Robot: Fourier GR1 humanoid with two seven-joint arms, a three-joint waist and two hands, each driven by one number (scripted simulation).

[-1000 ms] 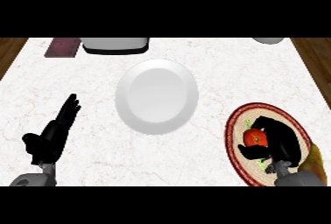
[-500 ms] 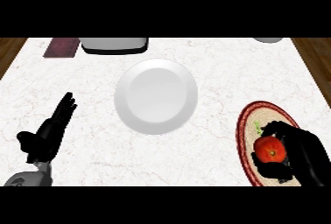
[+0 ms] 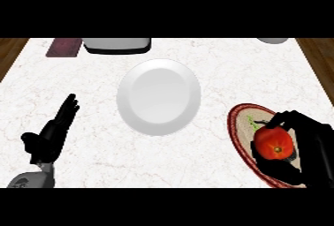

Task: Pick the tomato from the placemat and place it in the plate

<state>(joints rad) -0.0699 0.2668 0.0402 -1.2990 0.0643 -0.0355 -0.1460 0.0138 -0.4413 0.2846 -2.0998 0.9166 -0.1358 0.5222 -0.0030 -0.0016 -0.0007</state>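
Shifted slightly since the earlier frame: right hand (image 3: 312, 150), fingers curled round the tomato (image 3: 273, 144), still over the round red-rimmed placemat (image 3: 239, 128) at the counter's right edge. White plate (image 3: 159, 97) mid-counter, bare. Left hand (image 3: 52, 134) resting lower left, fingers straight. White marble counter (image 3: 261, 75); wood floor (image 3: 13, 48) beyond its corners.

Bare counter (image 3: 215, 66) btwn placemat (image 3: 240, 128) & plate (image 3: 158, 97).

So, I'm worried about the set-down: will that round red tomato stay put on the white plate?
Probably not at once. The round red tomato in the right hand looks smooth, so it may roll; the white plate looks shallow, so its rim might stop it.
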